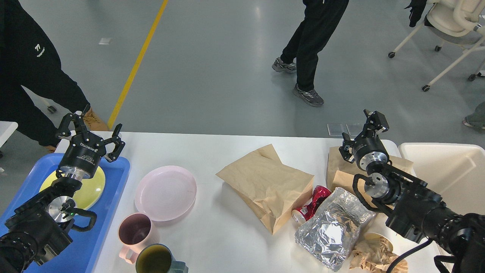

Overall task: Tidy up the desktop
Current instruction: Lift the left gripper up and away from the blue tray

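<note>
A: Judging by the layout, which arm is better placed over the desktop (227, 159)?

B: The pink plate (165, 192) is found just right of the left gripper (93, 134), whose fingers are spread and empty above the blue tray (113, 197).

A: And the right gripper (360, 131)?

B: It is seen end-on over a paper bag (343, 167); its fingers are open and empty. The foil (331, 225) and crushed can (312, 204) are partly hidden.

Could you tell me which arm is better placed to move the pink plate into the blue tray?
Probably left: the left gripper hangs open over the blue tray, beside the pink plate. The right gripper is across the desktop, near the bin.
</note>
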